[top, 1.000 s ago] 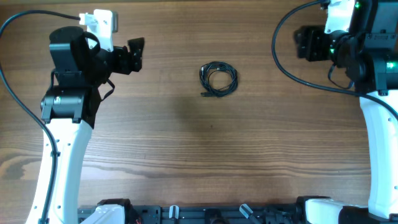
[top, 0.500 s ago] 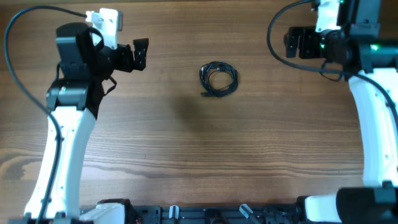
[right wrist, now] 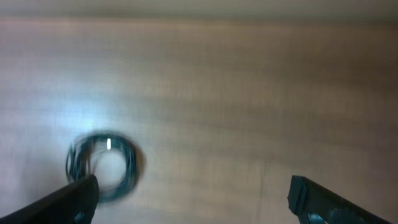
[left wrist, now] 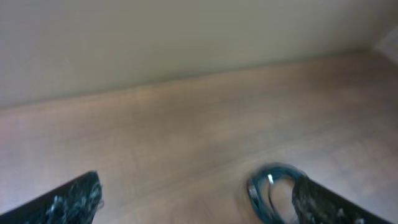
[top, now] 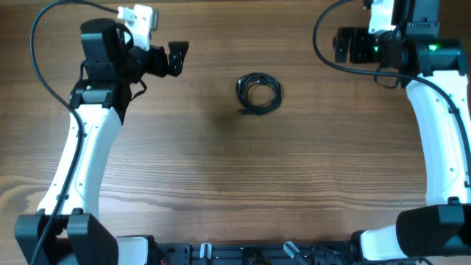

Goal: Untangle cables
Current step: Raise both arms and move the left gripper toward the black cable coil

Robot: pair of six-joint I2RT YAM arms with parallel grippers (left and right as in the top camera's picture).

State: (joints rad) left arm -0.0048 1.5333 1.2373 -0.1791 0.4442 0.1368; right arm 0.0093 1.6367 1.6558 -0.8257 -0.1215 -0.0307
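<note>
The left tool [top: 176, 57], black and two-fingered, is over the far left of the brown wood-grain bench [top: 243, 184], its fingers spread wide with nothing between them. The right tool [top: 344, 46] is over the far right, also spread wide and empty. Between the two and well apart from both, the thin black cables [top: 258, 93] lie on the bench wound in a small round coil, one short end poking out at its lower left. Both wrist views are blurred.

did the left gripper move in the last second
Yes: the left gripper has shifted sideways toward the cable coil, which itself has not moved.
</note>
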